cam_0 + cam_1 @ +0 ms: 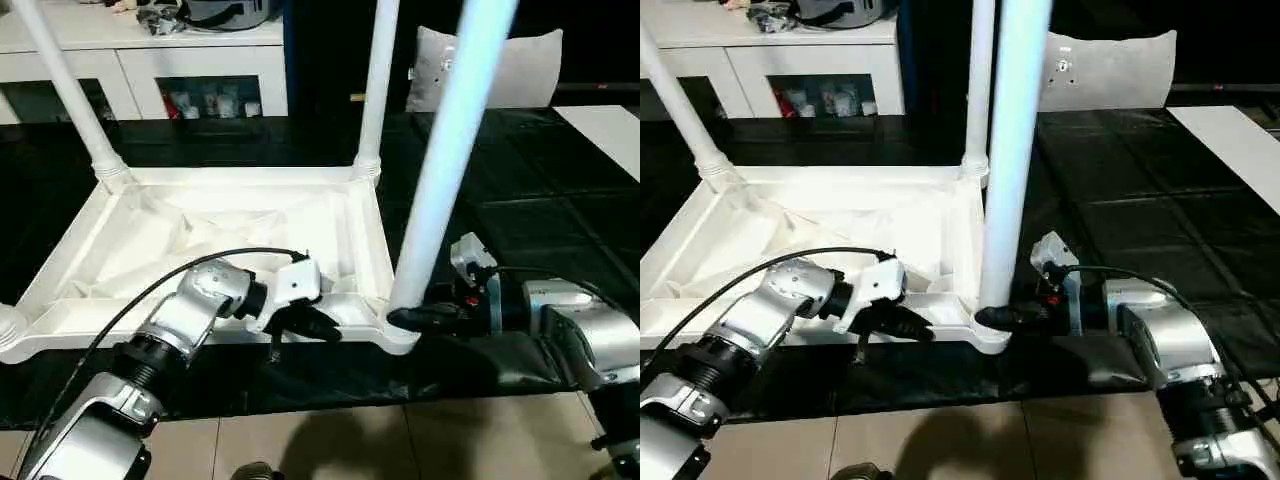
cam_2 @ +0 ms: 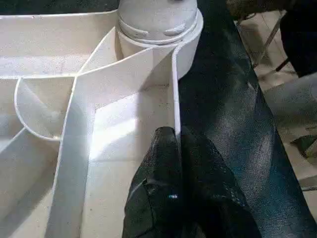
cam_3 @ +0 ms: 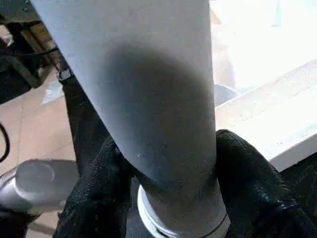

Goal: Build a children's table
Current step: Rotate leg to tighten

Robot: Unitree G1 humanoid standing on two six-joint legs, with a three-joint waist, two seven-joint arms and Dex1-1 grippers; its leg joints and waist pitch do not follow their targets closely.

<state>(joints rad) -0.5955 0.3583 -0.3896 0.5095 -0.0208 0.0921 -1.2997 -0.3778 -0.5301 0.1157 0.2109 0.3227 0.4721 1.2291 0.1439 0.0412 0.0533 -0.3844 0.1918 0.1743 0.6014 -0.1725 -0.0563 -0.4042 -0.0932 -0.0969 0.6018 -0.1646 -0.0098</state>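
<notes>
The children's table top [image 1: 150, 250] lies upside down on a black mat, ribbed underside up. White legs stand in all four of its corner sockets, the near left one mostly out of view. My left gripper [image 1: 310, 325] is shut on the top's near rim [image 2: 175, 89], one black finger [image 2: 163, 188] on each side of the thin wall, close to the near right socket [image 2: 158, 25]. From the right, my right gripper [image 1: 410, 318] clasps the base of the near right leg [image 3: 148, 89]. Its fingers [image 3: 99, 193] press against both sides, just above the socket.
A white cabinet with glass doors [image 1: 150, 60] stands behind the mat, and a grey cushion [image 1: 520, 65] leans at the back right. The black mat [image 1: 520, 220] ends at tiled floor [image 1: 350, 440] just in front of the table top. A white panel [image 1: 610, 130] lies at the far right.
</notes>
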